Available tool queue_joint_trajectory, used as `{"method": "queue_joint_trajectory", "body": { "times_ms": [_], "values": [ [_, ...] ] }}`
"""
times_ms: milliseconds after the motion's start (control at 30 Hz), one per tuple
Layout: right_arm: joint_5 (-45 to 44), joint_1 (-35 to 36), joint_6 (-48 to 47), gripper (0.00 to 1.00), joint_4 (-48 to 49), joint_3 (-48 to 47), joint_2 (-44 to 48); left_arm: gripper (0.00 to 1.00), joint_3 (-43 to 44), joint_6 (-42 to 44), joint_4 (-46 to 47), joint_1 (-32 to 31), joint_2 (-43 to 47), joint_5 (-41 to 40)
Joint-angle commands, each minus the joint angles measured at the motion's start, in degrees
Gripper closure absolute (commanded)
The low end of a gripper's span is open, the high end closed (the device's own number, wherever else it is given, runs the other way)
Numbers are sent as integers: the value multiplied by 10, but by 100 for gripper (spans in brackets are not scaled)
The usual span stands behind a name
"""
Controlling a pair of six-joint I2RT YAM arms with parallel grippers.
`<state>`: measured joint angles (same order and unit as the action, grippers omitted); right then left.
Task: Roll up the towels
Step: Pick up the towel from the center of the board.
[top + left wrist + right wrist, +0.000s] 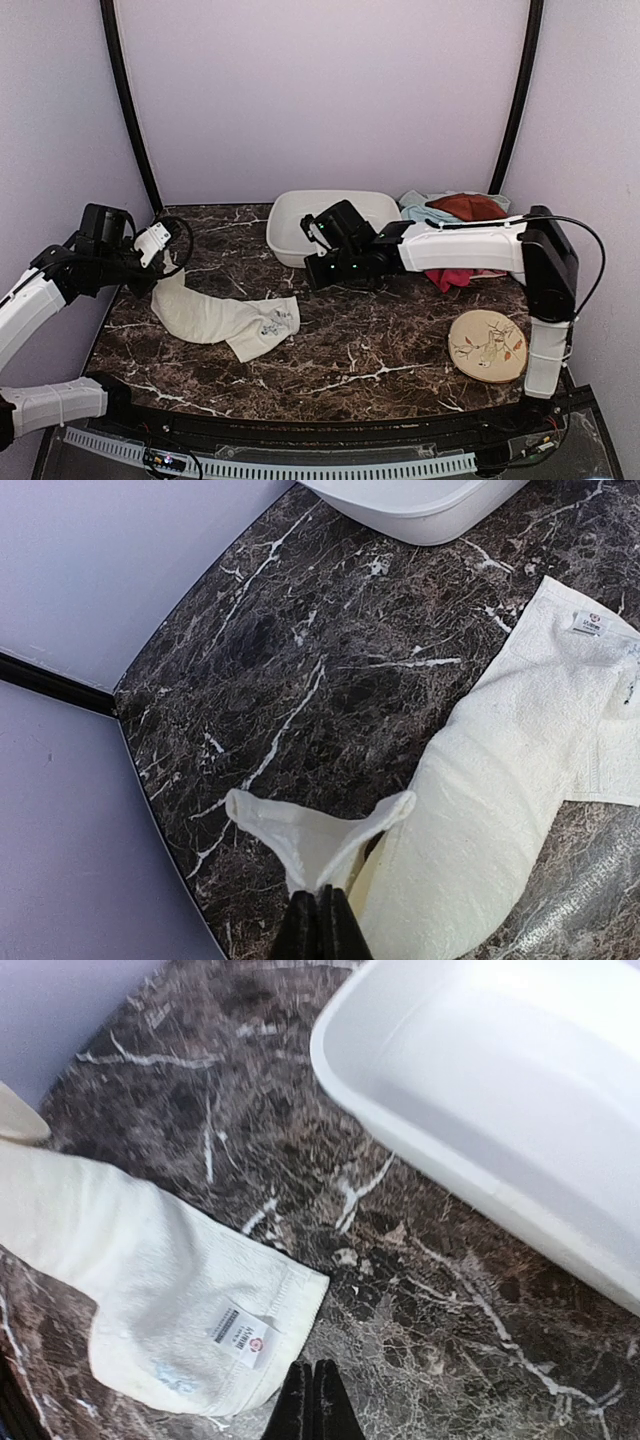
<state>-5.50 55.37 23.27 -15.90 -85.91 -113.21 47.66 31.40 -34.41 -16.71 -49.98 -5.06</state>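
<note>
A cream-white towel with a small blue mark lies stretched across the left of the dark marble table. My left gripper is shut on its far-left edge and lifts that end off the table; in the left wrist view the pinched cloth fans out above my gripper. My right gripper is shut and empty, hovering in front of the basin, right of the towel's labelled end; it shows in the right wrist view. More towels are piled at the back right: rust-brown, light blue, pink.
A white rectangular plastic basin stands at the back centre and also shows in the right wrist view. A round beige disc with a leaf pattern lies at the right front. Pale walls close in the table on three sides.
</note>
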Motion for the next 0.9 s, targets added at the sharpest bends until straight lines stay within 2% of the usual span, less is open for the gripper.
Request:
{"method": "queue_joint_trajectory", "body": {
  "times_ms": [0, 100, 133, 167, 233, 267, 433, 533, 700, 867],
  "values": [
    [-30, 5, 25, 100, 51, 89, 87, 100, -34, -8, -12, 4, 51, 8],
    [-24, 5, 30, 99, 47, 92, 72, 100, -53, -7, -13, 4, 62, -4],
    [-19, 6, 31, 81, 44, 79, 55, 100, -56, -8, -14, 4, 62, -11],
    [-17, 8, 31, 69, 45, 64, 36, 100, -58, -9, -16, 5, 64, -16],
    [-21, 16, 30, 57, 41, 13, -10, 100, -62, -11, -18, 5, 71, -18],
    [-27, 21, 27, 54, 32, -18, -38, 100, -63, -11, -20, 6, 75, -14],
    [-58, 40, 10, 50, -28, -177, -166, 100, -62, -10, -27, 6, 73, -12],
    [-78, 43, 7, 50, -49, -222, -214, 100, -58, -12, -29, 6, 66, -6],
    [-114, 50, 8, 50, -80, -232, -243, 100, -55, -10, -30, 6, 58, 2],
    [-104, 52, 14, 51, -81, -212, -249, 100, -52, -10, -26, 7, 51, 3]
  ]
}}
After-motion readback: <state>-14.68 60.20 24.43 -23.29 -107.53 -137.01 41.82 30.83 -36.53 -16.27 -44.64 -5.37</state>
